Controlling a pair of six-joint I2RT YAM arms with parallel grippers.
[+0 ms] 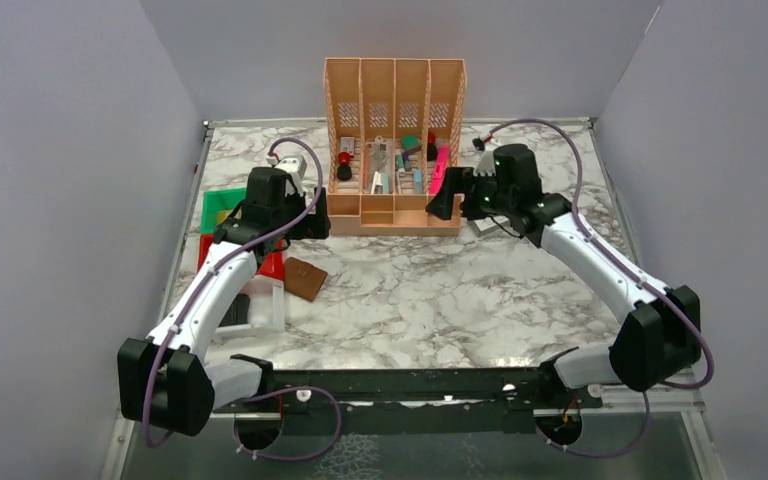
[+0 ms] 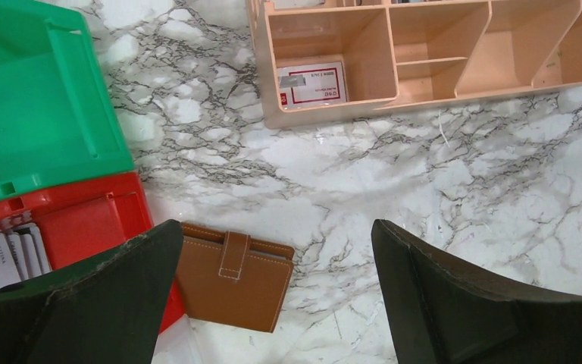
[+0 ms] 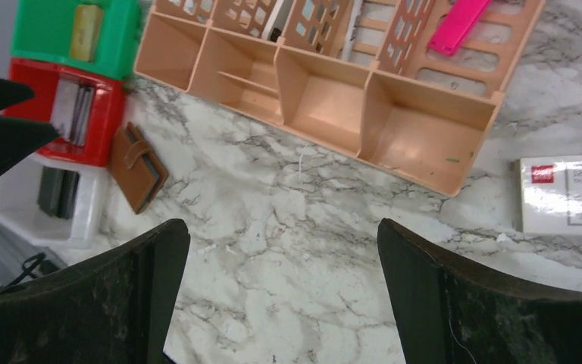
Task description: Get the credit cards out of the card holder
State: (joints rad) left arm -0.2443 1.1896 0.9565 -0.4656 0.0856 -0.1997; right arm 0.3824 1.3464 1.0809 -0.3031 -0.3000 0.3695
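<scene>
Card holder strapped shut | light, supple, probably slick; pinch free edge | left claw, right claw spread, empty.

Rack: far centre of table. Box: on table, right of rack. Card holder: on table, left, just right of middle bin. Cards: in middle bin.

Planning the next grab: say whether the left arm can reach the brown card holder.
Probably yes: the left gripper hangs open above the card holder, which lies uncovered on the marble; the red bin beside it may crowd the grasp.
</scene>
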